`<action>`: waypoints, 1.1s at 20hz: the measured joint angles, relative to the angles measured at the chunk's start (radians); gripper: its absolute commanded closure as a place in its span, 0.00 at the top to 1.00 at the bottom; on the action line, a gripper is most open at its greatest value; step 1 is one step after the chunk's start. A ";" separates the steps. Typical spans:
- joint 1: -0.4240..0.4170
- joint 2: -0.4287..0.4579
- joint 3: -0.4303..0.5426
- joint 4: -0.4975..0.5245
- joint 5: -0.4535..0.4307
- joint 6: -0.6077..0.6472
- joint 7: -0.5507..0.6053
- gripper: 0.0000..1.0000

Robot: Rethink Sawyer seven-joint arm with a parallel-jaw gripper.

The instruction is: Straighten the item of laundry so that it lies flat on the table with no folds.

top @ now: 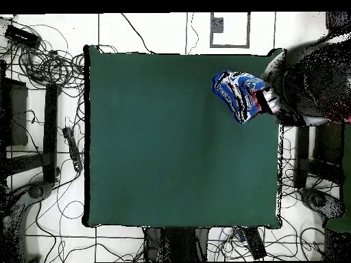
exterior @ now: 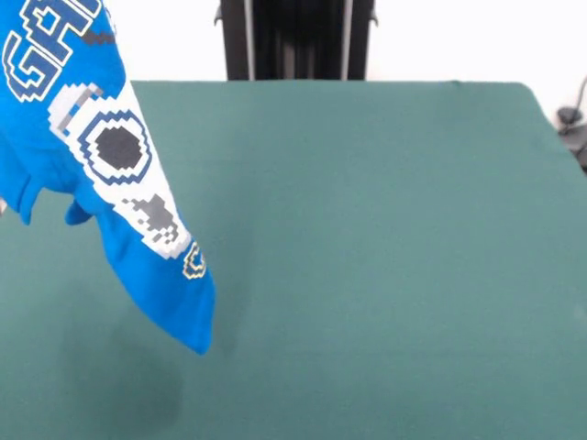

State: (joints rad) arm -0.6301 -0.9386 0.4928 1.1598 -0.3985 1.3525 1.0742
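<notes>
The blue T-shirt (exterior: 110, 183) hangs in the air at about ten o'clock in the front view, bunched into a long tapering drape. Its upper part runs out of the picture at the top left edge, and its lowest tip dangles over the green tabletop (exterior: 385, 257) toward the front left area. Whether that tip touches the cloth or floats just above it cannot be told. The dark blue "GAME" lettering and the controller graphic face the camera, so the printed front is turned outward.

The long axis of the shirt runs from eleven o'clock down to five o'clock in the front view, slanted and not plumb, with the narrow end pointing down and inward toward the tabletop's middle. That slant suggests the garment is being carried or swung from a hold near its top, probably so that it can be let down and spread.

In the overhead view the shirt (top: 240, 94) shows as a crumpled blue and white bundle at about two o'clock, near the tabletop's (top: 171, 137) right edge, with the dark robot arm that holds it reaching in from beyond that edge. The gripper can be seen at the bundle in that view, closed on the shirt and holding it well above the tabletop. The shirt is not yet laid flat.
</notes>
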 measured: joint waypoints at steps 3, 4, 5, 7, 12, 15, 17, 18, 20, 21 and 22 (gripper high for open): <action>-0.008 -0.007 0.000 0.017 0.000 -0.021 0.000 0.00; -0.011 -0.010 0.000 0.025 0.000 -0.029 0.000 0.00; -0.016 -0.016 0.000 0.039 0.000 -0.045 0.000 0.00; -0.022 -0.028 0.000 0.066 0.000 -0.074 0.000 0.00; -0.034 -0.061 0.000 0.148 0.002 -0.165 0.000 0.00; -0.038 -0.077 0.000 0.205 0.004 -0.234 0.000 0.00; -0.038 -0.086 0.000 0.237 0.003 -0.277 0.000 0.00; -0.038 -0.088 0.000 0.243 0.002 -0.286 0.000 0.00; -0.038 -0.091 0.000 0.254 0.002 -0.304 0.000 0.00; -0.037 -0.098 0.000 0.264 -0.006 -0.327 0.000 0.00; -0.036 -0.103 0.000 0.267 -0.013 -0.336 0.000 0.00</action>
State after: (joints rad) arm -0.6663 -1.0418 0.4925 1.4264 -0.4111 1.0162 1.0742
